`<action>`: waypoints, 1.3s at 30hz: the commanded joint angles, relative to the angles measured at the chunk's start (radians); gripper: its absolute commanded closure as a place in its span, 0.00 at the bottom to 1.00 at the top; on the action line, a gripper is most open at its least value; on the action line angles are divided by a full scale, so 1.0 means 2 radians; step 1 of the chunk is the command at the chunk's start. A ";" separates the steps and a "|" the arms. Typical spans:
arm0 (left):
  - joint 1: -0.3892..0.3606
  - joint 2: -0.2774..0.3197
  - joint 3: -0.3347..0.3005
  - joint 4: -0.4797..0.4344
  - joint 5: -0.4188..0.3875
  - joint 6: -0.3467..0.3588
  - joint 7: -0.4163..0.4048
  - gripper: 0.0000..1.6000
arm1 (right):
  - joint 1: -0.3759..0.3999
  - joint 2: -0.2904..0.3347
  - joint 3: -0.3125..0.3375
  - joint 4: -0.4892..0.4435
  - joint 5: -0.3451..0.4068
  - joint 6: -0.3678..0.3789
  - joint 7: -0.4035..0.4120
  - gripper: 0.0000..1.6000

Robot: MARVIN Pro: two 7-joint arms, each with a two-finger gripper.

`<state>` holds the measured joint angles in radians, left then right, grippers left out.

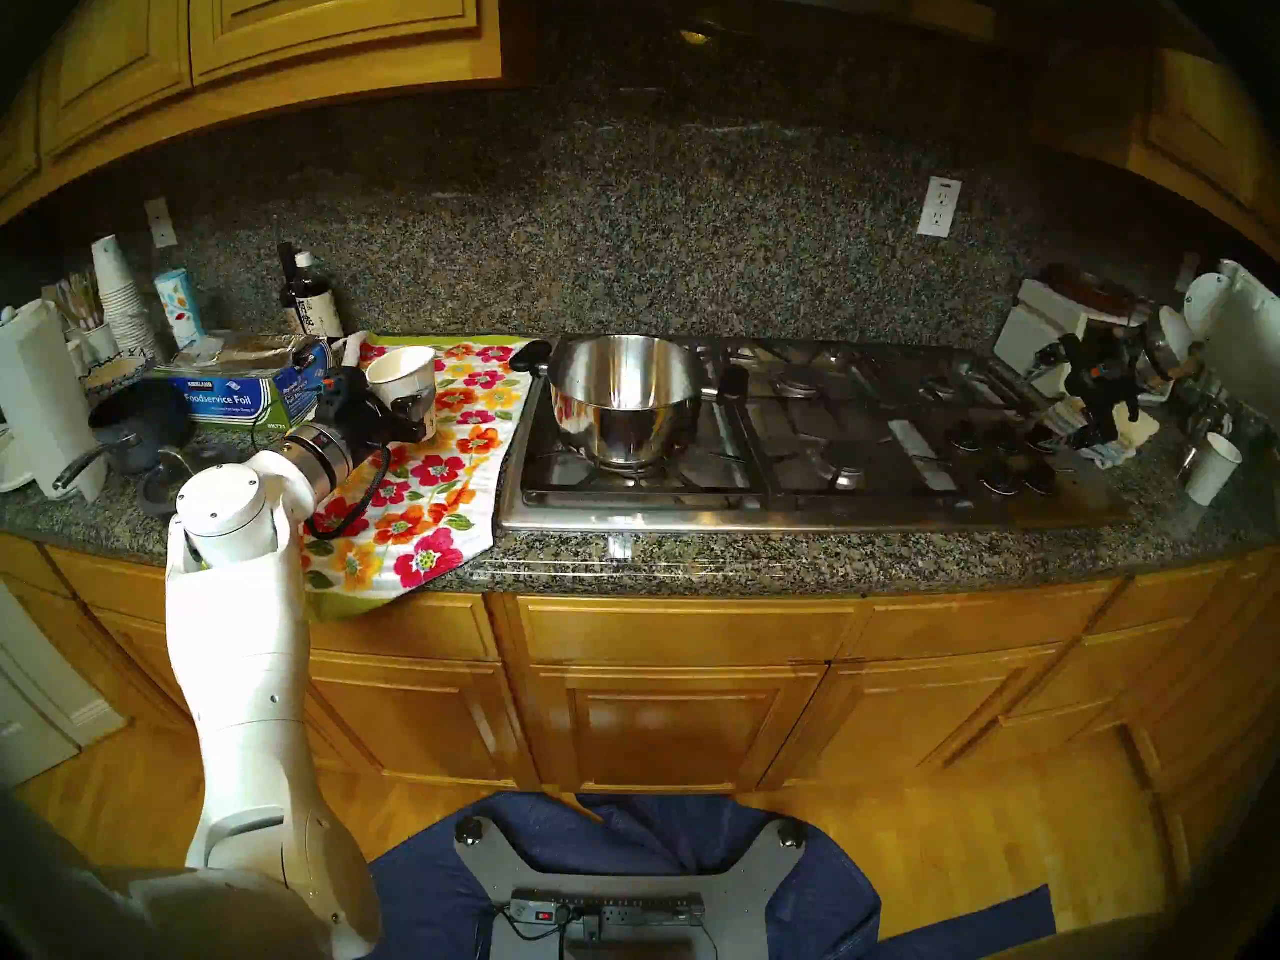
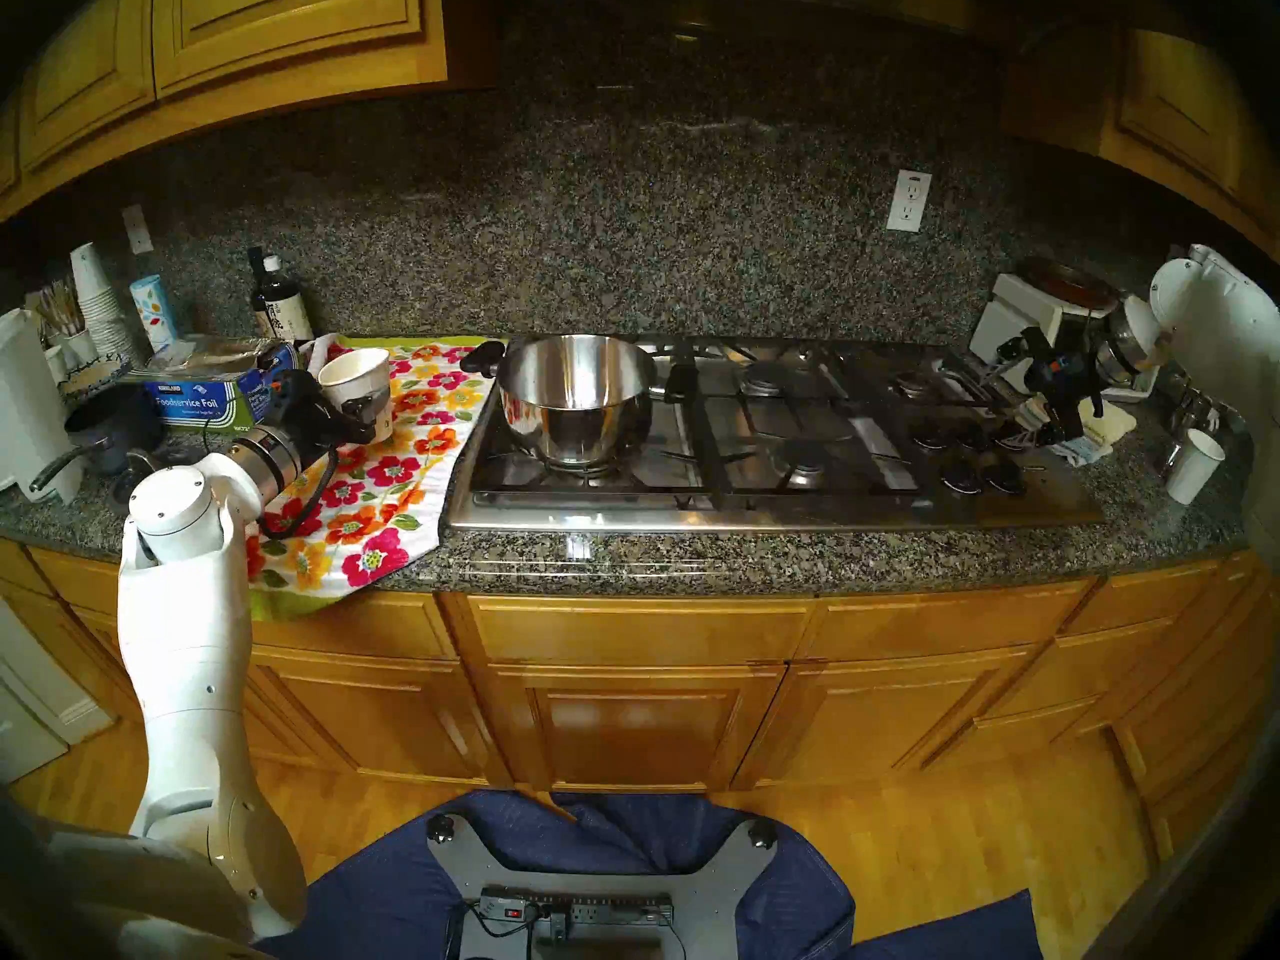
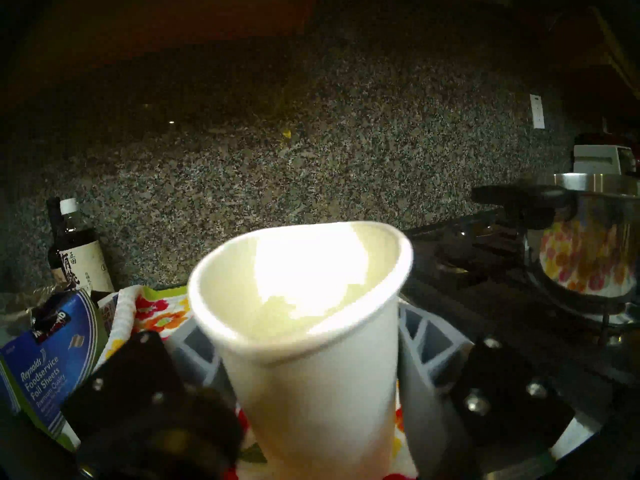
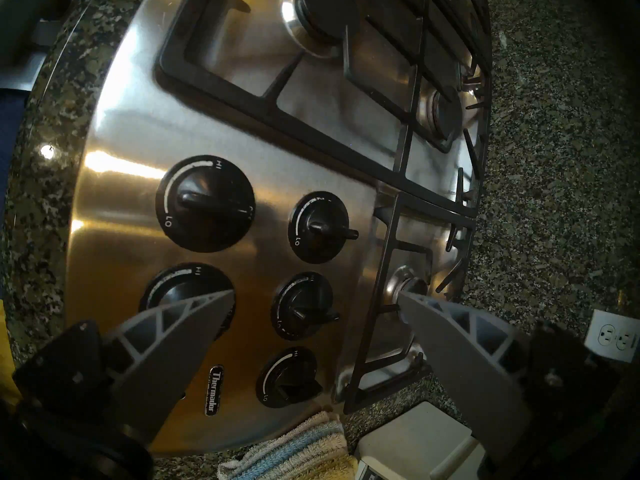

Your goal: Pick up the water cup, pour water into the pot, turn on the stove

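My left gripper is shut on the water cup, a plain white paper cup held slightly tilted above the floral towel, left of the pot. In the left wrist view the cup fills the centre, with a grey finger pressed against each side. The shiny steel pot with black handles sits on the front-left burner of the stove. My right gripper hangs open above the cluster of black knobs at the stove's right end, touching nothing.
A floral towel covers the counter left of the stove. Behind it are a foil box, a dark bottle, a stack of cups and a dark saucepan. At the right stand a white toaster oven and another white cup.
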<state>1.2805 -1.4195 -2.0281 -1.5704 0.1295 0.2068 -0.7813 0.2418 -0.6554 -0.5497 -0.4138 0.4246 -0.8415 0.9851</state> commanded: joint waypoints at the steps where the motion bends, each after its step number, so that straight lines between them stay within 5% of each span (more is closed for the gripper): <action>1: -0.025 0.011 -0.001 -0.043 0.000 0.007 0.002 0.62 | 0.015 -0.001 0.004 0.003 0.001 -0.001 0.001 0.00; 19: -0.050 0.031 0.033 -0.059 0.023 0.049 -0.002 0.62 | 0.015 -0.001 0.004 0.003 0.001 -0.002 0.001 0.00; 39: -0.105 0.056 0.074 -0.024 0.035 0.047 0.008 0.62 | 0.014 -0.001 0.004 0.004 0.001 -0.002 0.001 0.00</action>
<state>1.1739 -1.3358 -1.8985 -1.6024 0.2044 0.3162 -0.7747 0.2406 -0.6569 -0.5497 -0.4114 0.4251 -0.8426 0.9840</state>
